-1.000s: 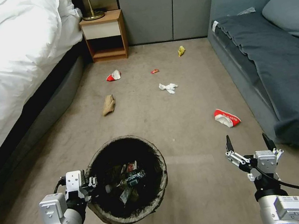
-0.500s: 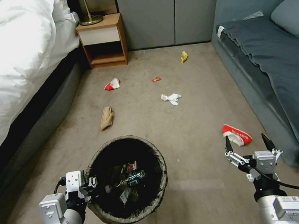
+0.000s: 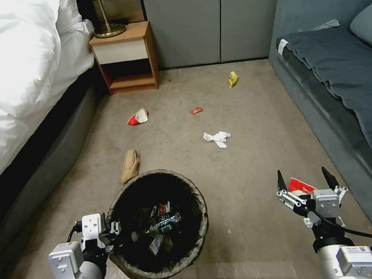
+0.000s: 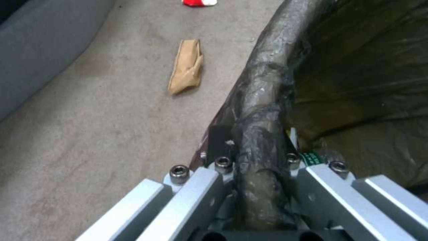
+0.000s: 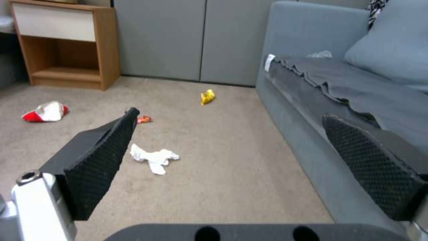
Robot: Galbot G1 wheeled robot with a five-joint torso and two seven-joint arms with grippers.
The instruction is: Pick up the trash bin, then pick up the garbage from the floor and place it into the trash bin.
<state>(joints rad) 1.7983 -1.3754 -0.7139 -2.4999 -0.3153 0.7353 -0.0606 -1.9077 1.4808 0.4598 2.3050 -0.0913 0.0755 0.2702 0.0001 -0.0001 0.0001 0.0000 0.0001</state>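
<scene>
The trash bin [image 3: 154,174], round with a dark bag liner, hangs low at the front left and holds a small bottle [image 3: 162,224] and wrappers. My left gripper [image 3: 113,229] is shut on its left rim; the left wrist view shows the fingers [image 4: 218,167] clamped on the lined rim [image 4: 263,100]. Garbage lies on the carpet: a red-white wrapper [image 3: 138,117], a small red piece [image 3: 196,110], a yellow wrapper [image 3: 232,79], a white tissue [image 3: 217,138] and a brown paper bag [image 3: 130,165]. My right gripper [image 3: 303,179] is open above another red-white wrapper [image 3: 298,185].
A bed with a white duvet [image 3: 7,93] runs along the left. A wooden nightstand [image 3: 127,56] stands at the back wall, and a grey sofa [image 3: 352,83] runs down the right. The right wrist view looks across the carpet to the tissue [image 5: 153,157] and yellow wrapper [image 5: 207,96].
The camera has moved forward, so the floor litter has slid down the picture. The nearest red-white wrapper now sits between my right gripper's fingers in view. Both arms keep their pose.
</scene>
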